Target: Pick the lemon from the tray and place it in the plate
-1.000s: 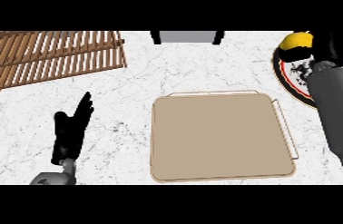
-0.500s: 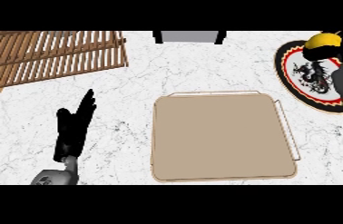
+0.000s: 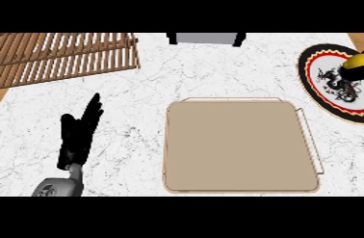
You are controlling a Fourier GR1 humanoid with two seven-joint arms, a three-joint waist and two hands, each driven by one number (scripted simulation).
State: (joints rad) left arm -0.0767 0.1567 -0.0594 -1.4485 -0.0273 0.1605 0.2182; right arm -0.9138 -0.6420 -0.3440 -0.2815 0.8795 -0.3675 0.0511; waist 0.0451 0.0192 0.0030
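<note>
White marble counter [image 3: 177, 78], grey veins. Wooden slatted rack [image 3: 64, 54] top left; grey box with dark legs [image 3: 206, 38] at far edge.

We see bright, even light across the white marble desk [image 3: 213, 78], with no glare and only faint shadow beside the tan tray [image 3: 240, 145].

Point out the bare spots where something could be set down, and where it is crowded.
Free: the tray, holding nothing; the marble between the wooden rack and tray; the strip between the left hand and tray. Crowded: the plate at the right edge, where the lemon sits.
</note>
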